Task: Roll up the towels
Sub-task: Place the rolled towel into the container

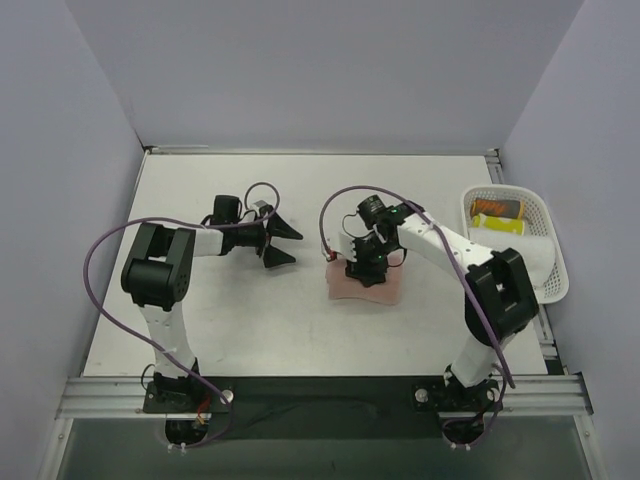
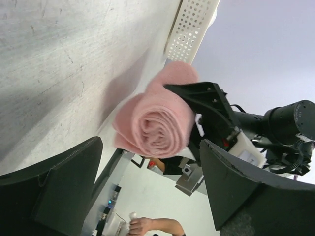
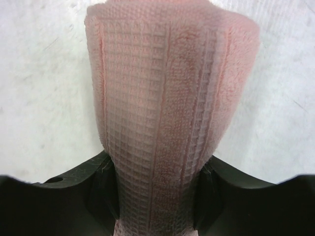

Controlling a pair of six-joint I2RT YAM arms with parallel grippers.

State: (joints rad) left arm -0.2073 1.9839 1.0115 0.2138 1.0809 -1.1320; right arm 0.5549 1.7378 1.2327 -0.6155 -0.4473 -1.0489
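Note:
The salmon-pink towel (image 1: pixel 385 292) is held rolled up above the table just right of centre. In the left wrist view the towel (image 2: pixel 157 123) shows its spiral end. My right gripper (image 1: pixel 366 268) holds it from above and is shut on the roll. In the right wrist view the towel (image 3: pixel 167 113) fills the gap, pinched between both fingers (image 3: pixel 98 189). My left gripper (image 1: pixel 283 243) hangs to the left of the roll, open and holding nothing, its fingers (image 2: pixel 64 189) spread wide apart. A white rolled shape (image 1: pixel 538 258), possibly the white towel, lies in the basket.
A white mesh basket (image 1: pixel 552 215) stands at the table's right edge, with an orange and a yellow item (image 1: pixel 498 215) in its far end. The basket (image 2: pixel 192 29) also shows in the left wrist view. Purple cables loop over both arms.

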